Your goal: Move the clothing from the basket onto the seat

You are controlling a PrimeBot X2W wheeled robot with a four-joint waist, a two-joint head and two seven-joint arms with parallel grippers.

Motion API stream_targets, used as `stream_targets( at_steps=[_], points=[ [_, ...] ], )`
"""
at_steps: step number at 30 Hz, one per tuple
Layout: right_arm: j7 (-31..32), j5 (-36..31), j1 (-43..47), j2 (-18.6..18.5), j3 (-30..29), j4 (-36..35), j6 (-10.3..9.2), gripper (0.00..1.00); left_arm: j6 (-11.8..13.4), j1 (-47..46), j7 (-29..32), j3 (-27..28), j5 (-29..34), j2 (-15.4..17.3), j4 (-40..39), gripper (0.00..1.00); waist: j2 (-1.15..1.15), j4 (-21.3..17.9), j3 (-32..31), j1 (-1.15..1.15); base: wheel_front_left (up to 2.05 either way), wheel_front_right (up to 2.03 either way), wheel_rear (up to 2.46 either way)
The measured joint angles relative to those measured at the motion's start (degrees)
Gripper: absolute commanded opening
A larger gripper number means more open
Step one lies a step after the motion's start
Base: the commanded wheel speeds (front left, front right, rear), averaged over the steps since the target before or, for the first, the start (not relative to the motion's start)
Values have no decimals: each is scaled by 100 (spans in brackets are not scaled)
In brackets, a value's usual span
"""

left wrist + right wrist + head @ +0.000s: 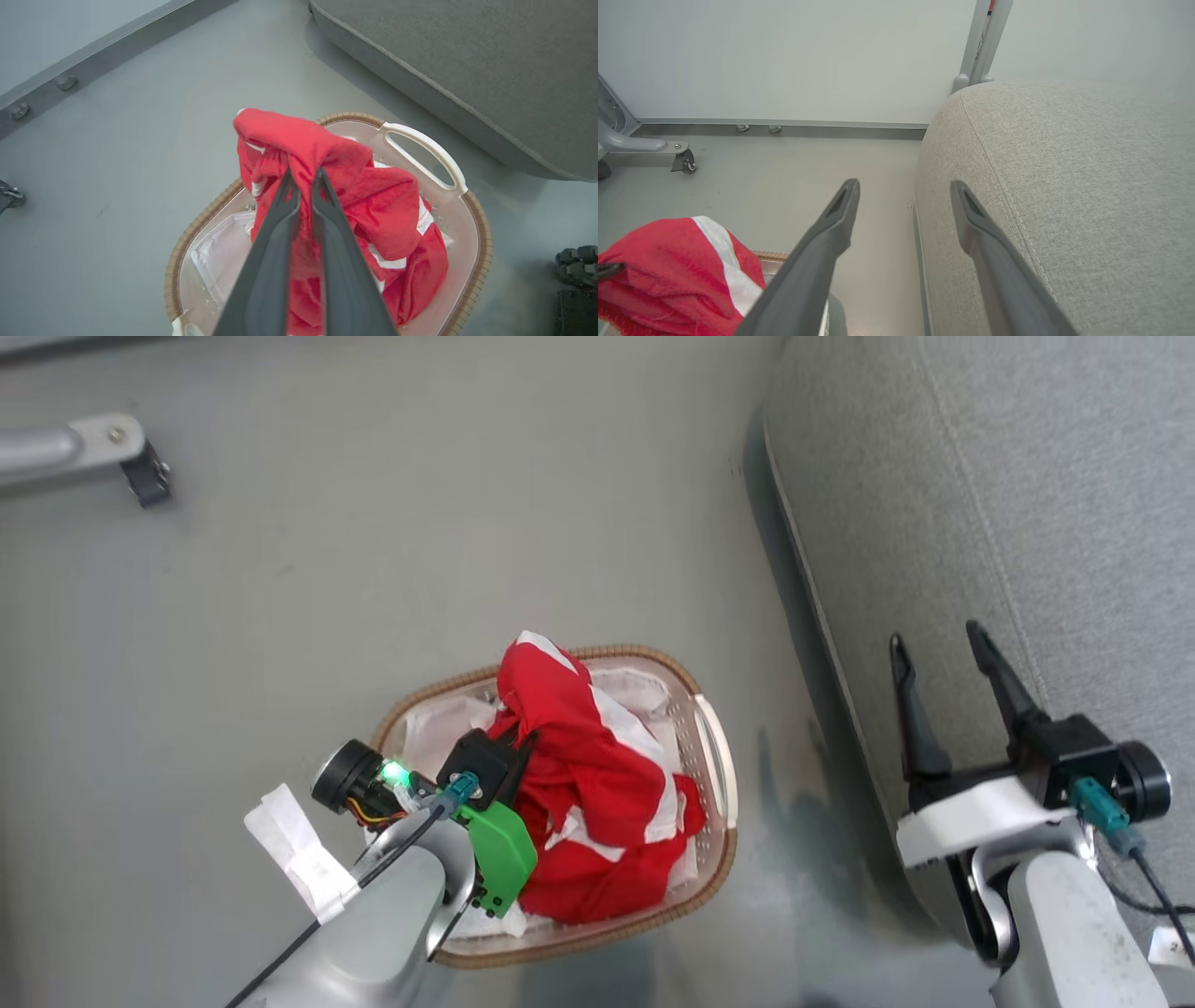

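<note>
Clothing (597, 784), red with white stripes, lies heaped in the basket (644, 658), with one fold pulled up above the rim. Largest in view is the grey floor (373, 569), on which everything stands. Next comes the seat (980, 476), a grey woven sofa on the robot's right with a rounded edge and a stitched seam; no garment lies on it. The basket stands on the floor near the sofa's edge but apart from it, with its brown woven rim and white handle (425, 149) in view and loose white cloth showing on the side the red heap leaves bare. A grey metal leg with a caster (93, 443) sits well apart on the floor at the far left. The right gripper (936, 639) hangs by the sofa's rounded edge, its two dark fingers spread wide with nothing between them. The left gripper (303, 179) is over the basket, its fingers pinched together on the raised fold of red fabric, which bunches over their tips.
</note>
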Motion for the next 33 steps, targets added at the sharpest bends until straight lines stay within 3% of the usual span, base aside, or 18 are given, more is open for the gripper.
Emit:
stream_targets(
  at_steps=[8,19,25,33],
  points=[
    [0,-143,575,-1,8,132,1,100,-60,-73,0,-116,364,422,-488,0,0,161,-963,0,0,0,0],
    [0,-185,946,-1,90,194,1,100,-179,-1013,133,-420,431,945,-870,0,0,326,-2035,0,0,0,0],
    [0,-182,979,0,192,210,1,100,-186,-1689,318,-349,264,1150,-1096,0,0,382,-2357,0,0,0,0],
    [0,-182,932,-1,443,237,1,100,-185,-2346,650,-236,140,1188,-1087,0,0,342,-2510,0,0,0,0]
  ],
)
